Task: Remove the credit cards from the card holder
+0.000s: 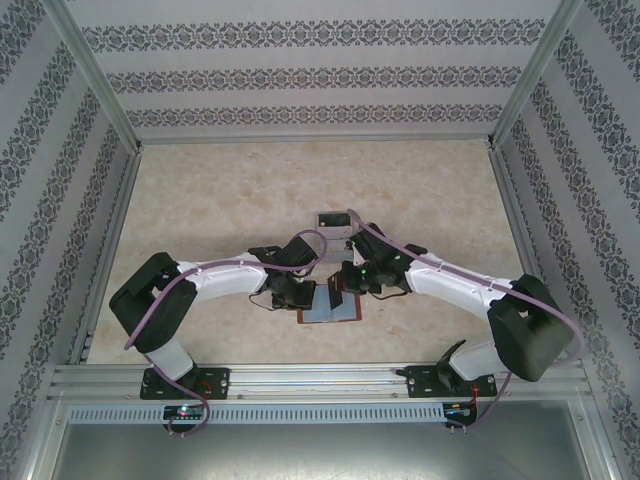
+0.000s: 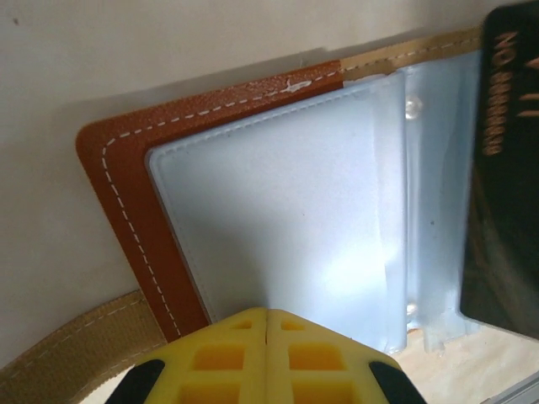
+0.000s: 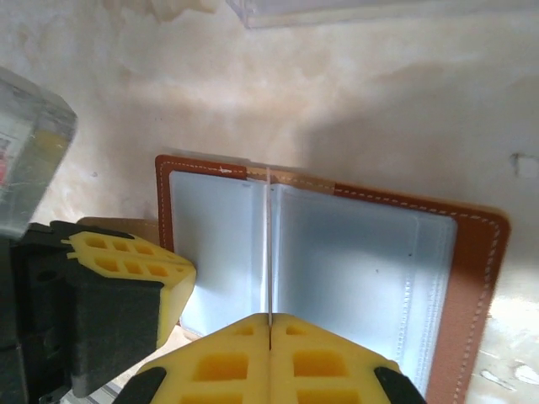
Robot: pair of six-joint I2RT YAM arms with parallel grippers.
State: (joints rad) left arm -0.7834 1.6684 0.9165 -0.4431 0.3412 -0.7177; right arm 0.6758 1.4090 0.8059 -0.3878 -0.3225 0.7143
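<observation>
The reddish-brown card holder (image 1: pixel 318 313) lies open and flat near the table's front, its grey-blue sleeves (image 2: pixel 278 219) facing up. My left gripper (image 2: pixel 268 313) is shut, its yellow tips resting on the left sleeve, with nothing visible between them. My right gripper (image 3: pixel 269 318) is shut on a dark credit card (image 2: pixel 505 185), which stands on edge over the holder's (image 3: pixel 480 278) spine. From the right wrist the card is a thin pale line (image 3: pixel 269 244). The left fingers (image 3: pixel 126 261) sit just left of it. From above both grippers (image 1: pixel 305 293) (image 1: pixel 346 284) meet over the holder.
A clear acrylic stand (image 1: pixel 333 220) sits just behind the grippers, and its edge (image 3: pixel 354 8) shows at the top of the right wrist view. A tan strap (image 2: pixel 76 337) lies beside the holder's left edge. Patterned walls enclose the beige table (image 1: pixel 200 200).
</observation>
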